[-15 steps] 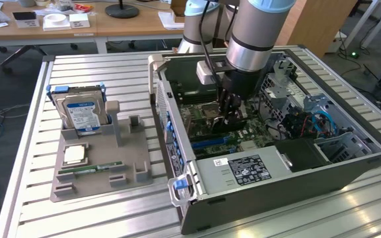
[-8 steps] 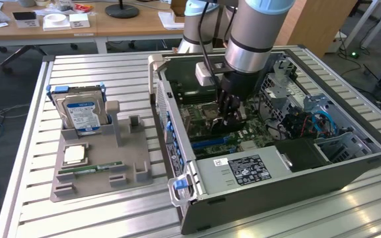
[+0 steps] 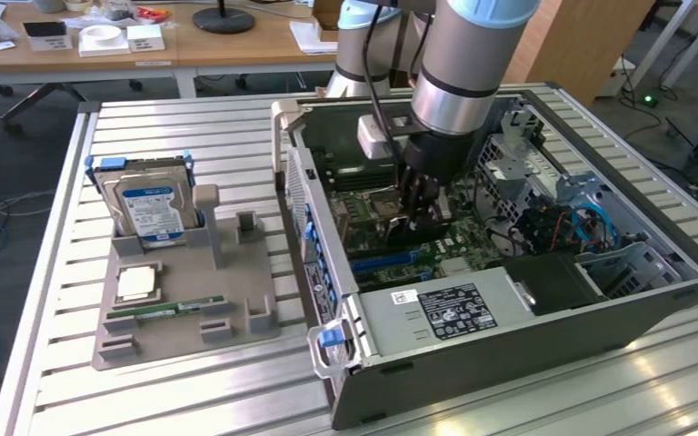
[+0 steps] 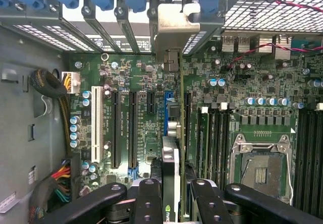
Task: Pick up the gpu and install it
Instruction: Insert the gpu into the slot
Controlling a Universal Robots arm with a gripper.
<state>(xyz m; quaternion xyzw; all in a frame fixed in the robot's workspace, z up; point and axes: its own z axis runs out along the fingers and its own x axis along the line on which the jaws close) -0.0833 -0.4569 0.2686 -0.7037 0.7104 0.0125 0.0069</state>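
Right now my tool grips the gpu edge-on, its long axis parallel to the black slots just beside it.

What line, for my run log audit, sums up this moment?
gripper: shut on gpu | gpu: edge-on over motherboard | place: inside PC case

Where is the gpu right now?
Wrist view: the gpu sits edge-on in the gripper, inside the open computer case, over the expansion slots.
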